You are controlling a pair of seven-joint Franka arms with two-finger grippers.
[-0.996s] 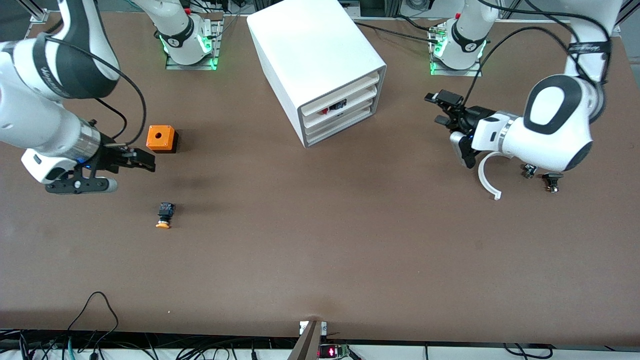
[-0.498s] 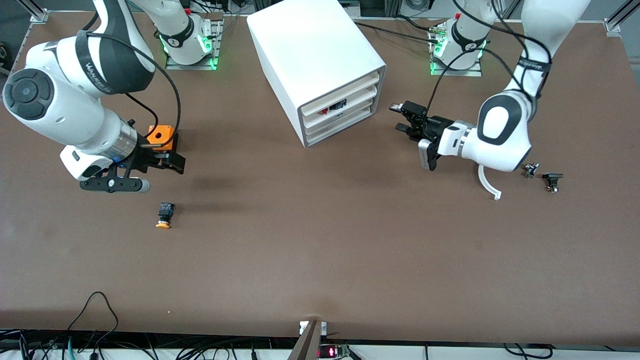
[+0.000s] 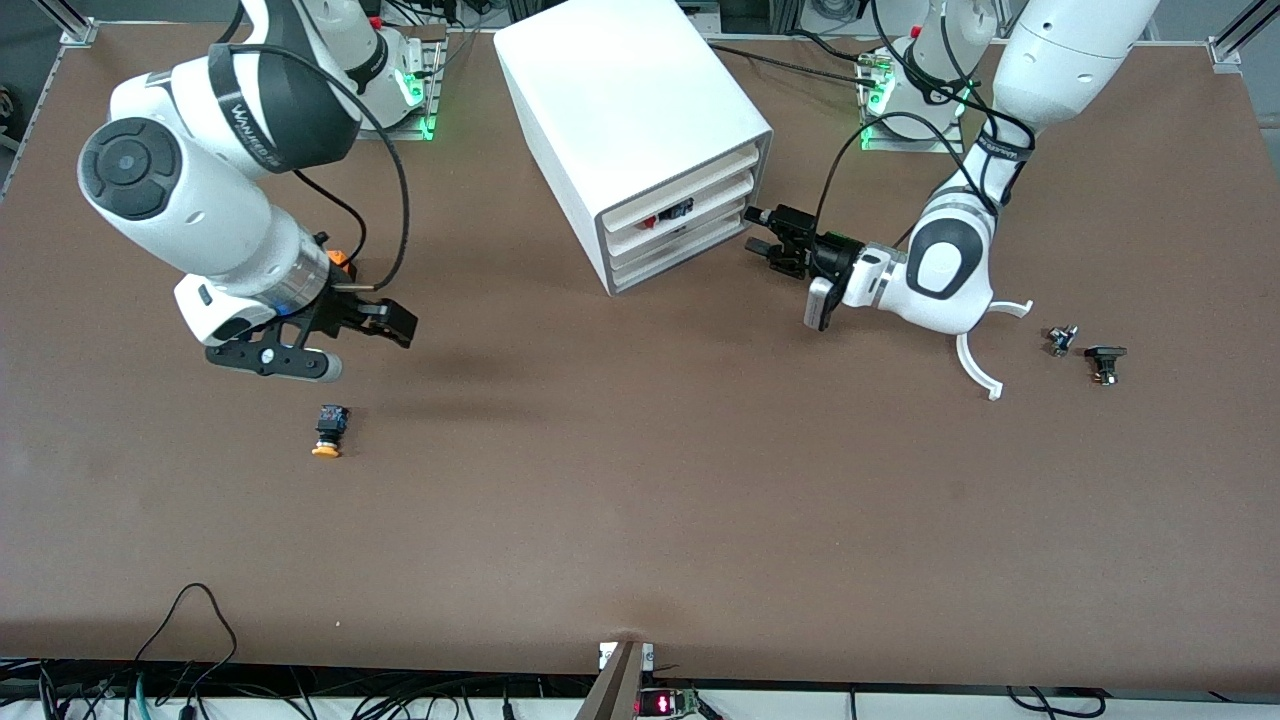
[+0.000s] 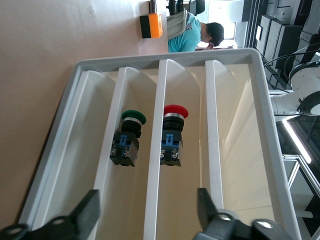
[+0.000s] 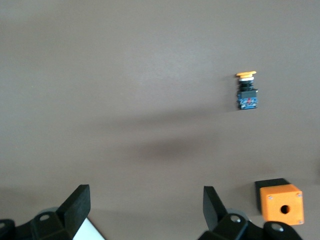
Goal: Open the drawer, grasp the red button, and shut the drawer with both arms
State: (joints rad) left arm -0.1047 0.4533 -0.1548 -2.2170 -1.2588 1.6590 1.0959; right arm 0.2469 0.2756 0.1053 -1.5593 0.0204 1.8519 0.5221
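Front view: my left gripper [image 3: 762, 231] has closed in on the cabinet [image 3: 640, 130], fingers apart before the shut drawer [image 3: 680, 215] holding the red button [image 4: 172, 135]. My right gripper [image 3: 385, 322], fingers apart, has drifted toward the cabinet.

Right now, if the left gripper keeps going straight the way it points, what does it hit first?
Probably the cabinet front: the left gripper, fingers open, points at the four drawers, about level with the drawer holding the red button. Exact contact depth is unclear.

A robotics lab: bolted arm bases [image 3: 380, 85], cabling (everywhere), aluminium framing [image 3: 60, 22].
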